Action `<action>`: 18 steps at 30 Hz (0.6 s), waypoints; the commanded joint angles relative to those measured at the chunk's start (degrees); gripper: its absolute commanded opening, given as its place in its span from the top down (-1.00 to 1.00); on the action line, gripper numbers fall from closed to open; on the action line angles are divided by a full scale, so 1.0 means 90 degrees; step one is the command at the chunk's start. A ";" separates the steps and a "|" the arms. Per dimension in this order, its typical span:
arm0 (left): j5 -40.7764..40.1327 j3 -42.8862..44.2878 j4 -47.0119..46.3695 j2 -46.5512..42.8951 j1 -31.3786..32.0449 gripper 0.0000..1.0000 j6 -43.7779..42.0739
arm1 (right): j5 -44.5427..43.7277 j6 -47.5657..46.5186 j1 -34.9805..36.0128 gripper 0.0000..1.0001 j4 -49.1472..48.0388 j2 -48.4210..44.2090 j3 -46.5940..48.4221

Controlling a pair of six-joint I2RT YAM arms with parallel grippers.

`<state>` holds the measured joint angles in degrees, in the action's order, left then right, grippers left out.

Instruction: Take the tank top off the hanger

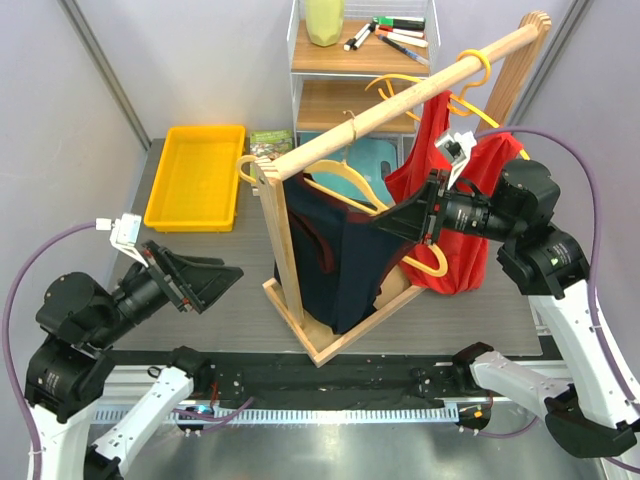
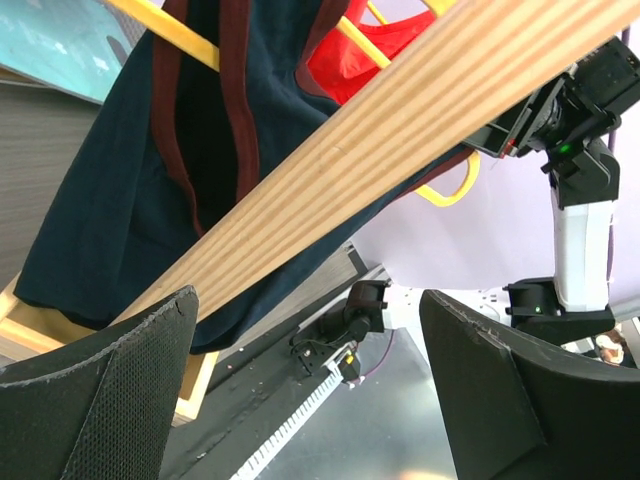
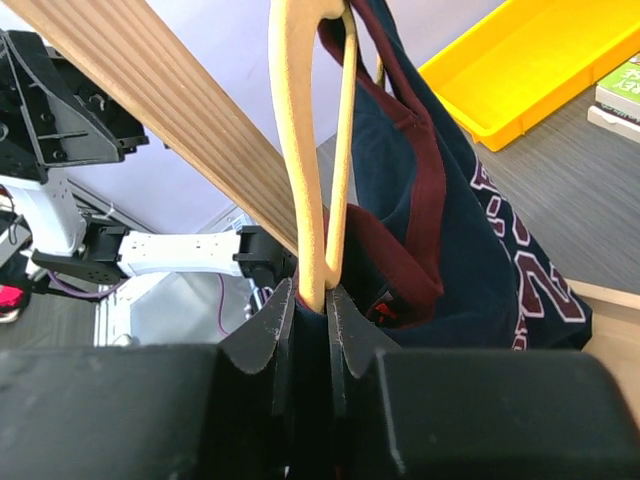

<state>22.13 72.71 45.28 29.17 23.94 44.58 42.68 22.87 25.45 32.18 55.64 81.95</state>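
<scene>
A navy tank top with maroon trim hangs on a yellow hanger from the wooden rod of a rack. My right gripper is shut on the hanger's right end, with navy cloth caught between the fingers too. The right gripper sits just below the rod. My left gripper is open and empty, left of the rack and apart from it. In the left wrist view the left gripper faces the navy top behind the rack's wooden post.
A red tank top hangs on another yellow hanger at the rod's right end. No other hangers hang on the rod. A yellow bin sits at the back left. A wooden shelf with markers stands behind.
</scene>
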 commanded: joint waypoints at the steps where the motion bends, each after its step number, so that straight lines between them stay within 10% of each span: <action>1: 0.0071 0.0105 -0.0304 0.0157 0.0006 -0.82 0.0105 | -0.0347 0.0378 0.0004 0.98 -0.0783 0.0019 0.0161; 18: -0.0926 0.0330 -0.0499 0.0558 -0.0004 -0.55 0.0730 | -0.0494 0.0330 0.0004 0.98 -0.0579 -0.0713 0.0474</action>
<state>13.93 73.87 45.08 33.10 23.94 49.74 39.79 25.74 25.52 32.49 51.59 83.79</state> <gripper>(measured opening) 0.789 0.177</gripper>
